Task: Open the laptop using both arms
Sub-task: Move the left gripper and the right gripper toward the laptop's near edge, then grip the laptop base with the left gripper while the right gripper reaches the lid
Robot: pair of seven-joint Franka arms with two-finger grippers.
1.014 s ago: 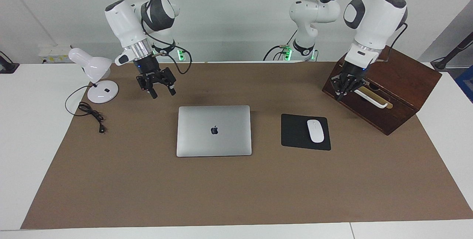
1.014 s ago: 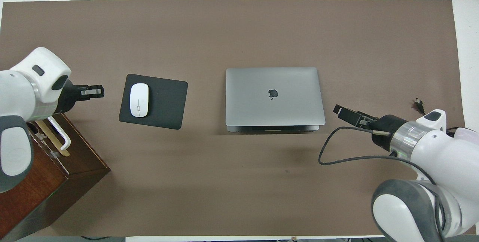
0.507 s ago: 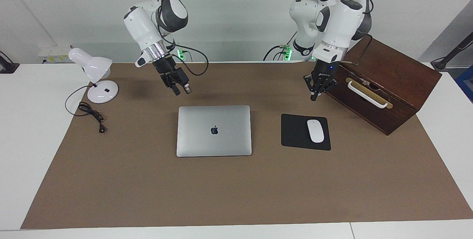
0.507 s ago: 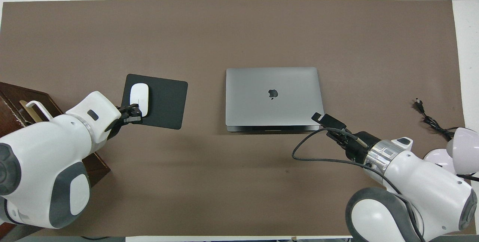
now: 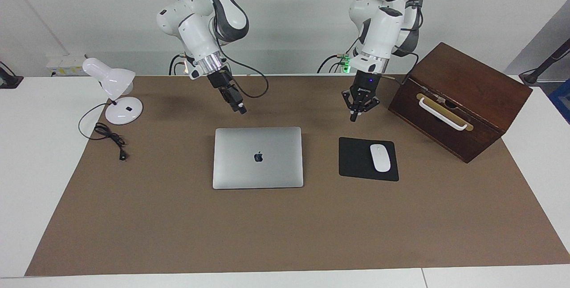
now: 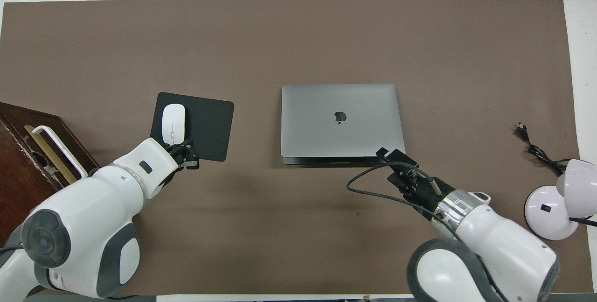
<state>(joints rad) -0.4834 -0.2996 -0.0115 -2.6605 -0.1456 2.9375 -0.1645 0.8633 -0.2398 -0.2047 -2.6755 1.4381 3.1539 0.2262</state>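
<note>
Lying shut on the brown mat [image 5: 285, 234], the laptop [image 5: 258, 157] is seen in the facing view. The left gripper [image 5: 354, 118], clenched on nothing, is raised over the mat at the laptop's 2 o'clock, near the mouse pad [image 5: 356, 159]. The right gripper [image 5: 241, 110] hangs at the laptop's 11 o'clock; its state cannot be told.

Overhead, the laptop [image 6: 341, 122] is noted mid-mat, the left gripper [image 6: 191, 162] over the mouse pad's [image 6: 207, 127] edge, and the right gripper [image 6: 389, 154] over the laptop's 5 o'clock corner.

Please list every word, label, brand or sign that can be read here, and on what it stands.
No words can be read.
Apple logo, no letters: on the lid of the laptop.
Small marks on the left gripper: too small to read.
</note>
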